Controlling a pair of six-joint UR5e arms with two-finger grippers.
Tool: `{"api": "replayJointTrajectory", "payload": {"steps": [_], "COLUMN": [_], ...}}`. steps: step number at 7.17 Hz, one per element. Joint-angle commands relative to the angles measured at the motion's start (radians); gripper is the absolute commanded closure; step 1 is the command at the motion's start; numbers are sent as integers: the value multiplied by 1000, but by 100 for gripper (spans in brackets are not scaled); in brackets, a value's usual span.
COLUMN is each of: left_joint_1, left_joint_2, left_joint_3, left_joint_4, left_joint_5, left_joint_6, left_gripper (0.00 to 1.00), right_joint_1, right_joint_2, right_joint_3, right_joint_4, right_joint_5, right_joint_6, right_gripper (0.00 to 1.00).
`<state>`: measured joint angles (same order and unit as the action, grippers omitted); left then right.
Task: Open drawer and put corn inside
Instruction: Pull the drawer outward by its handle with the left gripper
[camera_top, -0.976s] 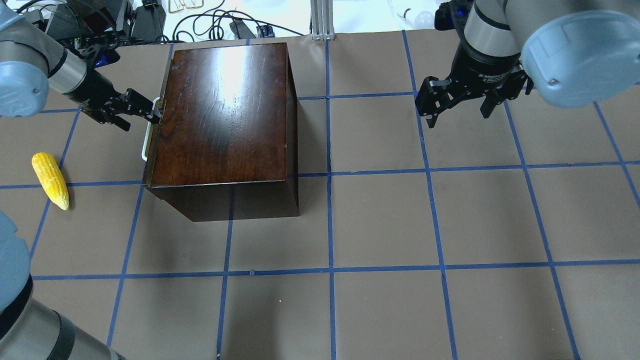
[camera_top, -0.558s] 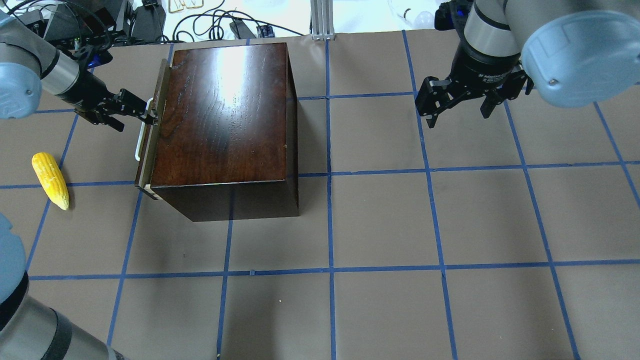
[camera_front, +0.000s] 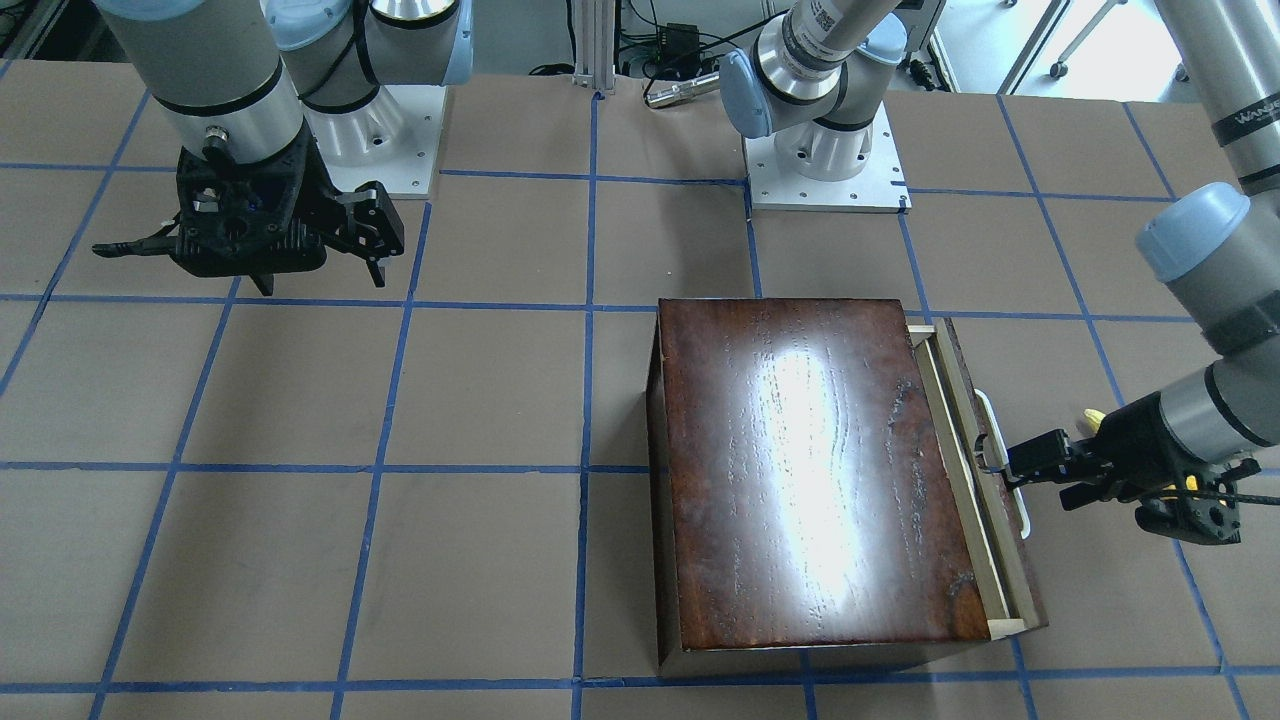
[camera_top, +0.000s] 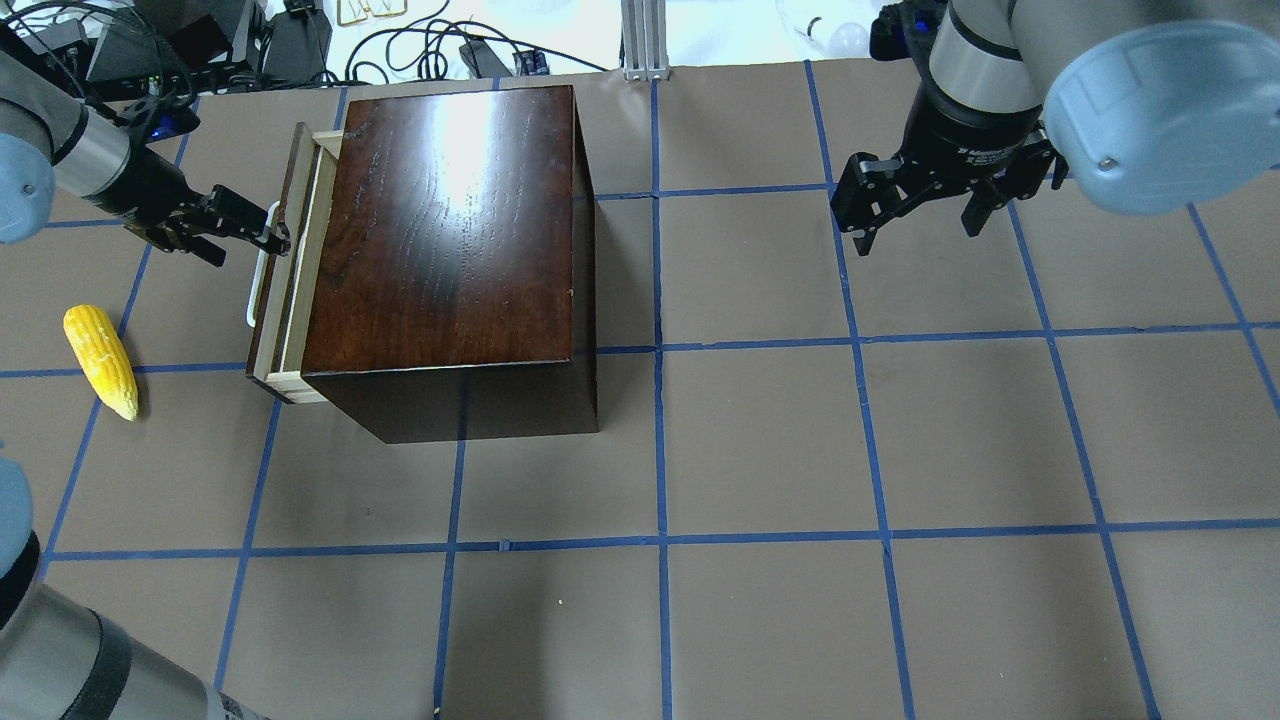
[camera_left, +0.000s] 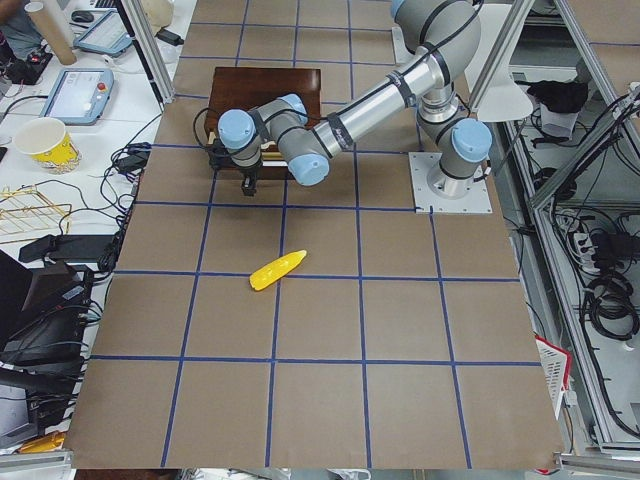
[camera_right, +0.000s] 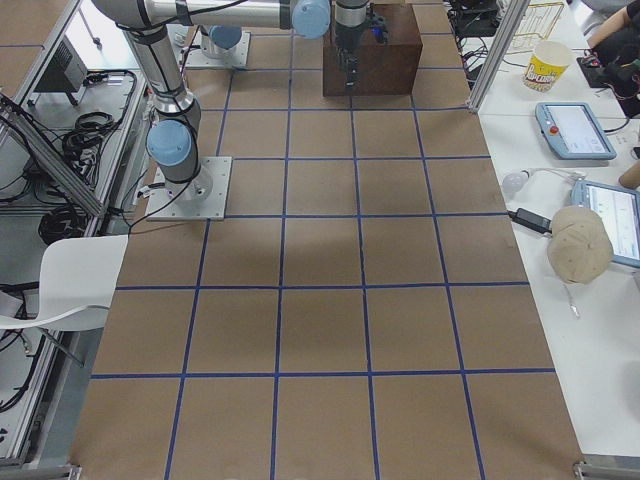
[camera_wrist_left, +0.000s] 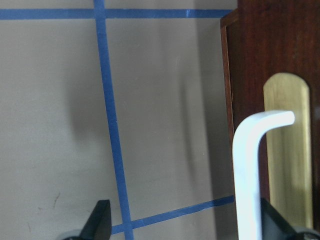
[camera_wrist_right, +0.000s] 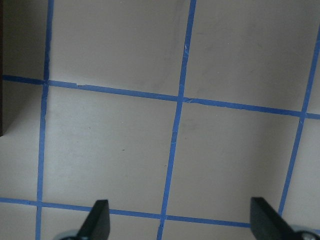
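The left gripper has its jaws spread wide, gripping nothing. The white handle runs just inside one finger, which looks hooked behind it rather than pinching it. That handle belongs to the drawer, which stands a narrow way out of the dark box, showing only a strip of pale tray. The gap looks too slim for anything to drop in. The box sits toward the table's far edge in its left half, and the drawer opens toward the left end. The corn lies flat close to that left edge, well apart from the drawer, point toward the robot. I'd judge it light, stiff and bumpy. It is likely to roll and to slip if taken by the taper, so the thick middle is the place to grip it, jaws across the cob. The drawer seems to slide easily, though a hooked pull could drag the whole box along. The left arm reaches in low, forearm near level, wrist pointing nearly straight down at the handle. Over by the far right corner the right gripper hangs pointing down, jaws apart and empty.
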<state>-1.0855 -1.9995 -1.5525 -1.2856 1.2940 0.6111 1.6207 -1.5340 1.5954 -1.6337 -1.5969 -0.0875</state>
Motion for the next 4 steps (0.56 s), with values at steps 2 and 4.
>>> {"api": "replayJointTrajectory", "payload": {"steps": [2,4], "left_joint_1": [25,25], "left_joint_2": [-10,-16], "left_joint_3": [14,31], "left_joint_4": [0,0], "left_joint_5": [1,28], "left_joint_6": [45,56], "left_gripper": [0,0], "right_joint_1": [1,1], "right_joint_2": [0,0], "right_joint_3": [0,0], "right_joint_4": [0,0], "right_joint_5": [0,0], "right_joint_6": [0,0], "right_gripper": [0,0]}}
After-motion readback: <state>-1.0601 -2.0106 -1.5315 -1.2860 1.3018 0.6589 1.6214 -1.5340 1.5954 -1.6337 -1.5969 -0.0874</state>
